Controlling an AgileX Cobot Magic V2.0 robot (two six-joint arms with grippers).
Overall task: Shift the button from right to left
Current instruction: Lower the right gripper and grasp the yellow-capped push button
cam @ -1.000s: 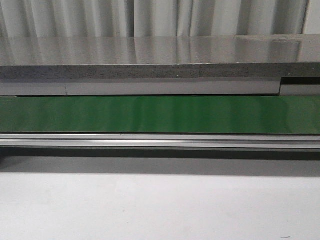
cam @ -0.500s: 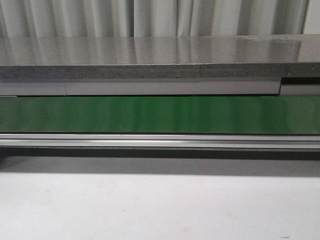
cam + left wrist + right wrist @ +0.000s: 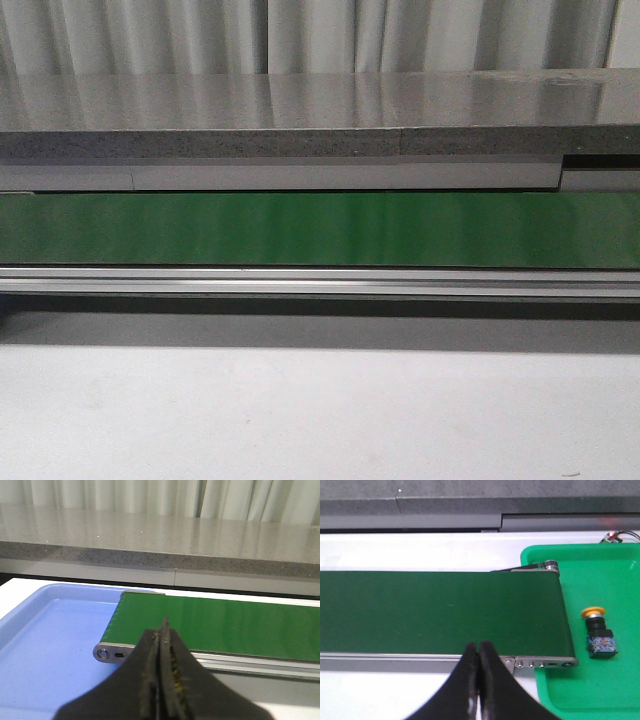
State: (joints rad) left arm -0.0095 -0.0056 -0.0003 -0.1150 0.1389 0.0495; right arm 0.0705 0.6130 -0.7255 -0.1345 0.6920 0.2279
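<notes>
Button (image 3: 598, 633) on green tray (image 3: 620, 680), end effectors closed

The right arm's black end effector (image 3: 478, 677) hangs with its two fingers pressed together, gripping nothing, above the near metal rail (image 3: 420, 661) of a dark green conveyor belt (image 3: 440, 612). The belt's end reaches over the rim of a bright green plastic tray (image 3: 615, 690) on the white worktop (image 3: 420, 552). In the tray, just beside the belt's end, lies the small push-button with a round yellow cap and black boxy body (image 3: 597, 632), blue-red marks showing on the body.
</notes>
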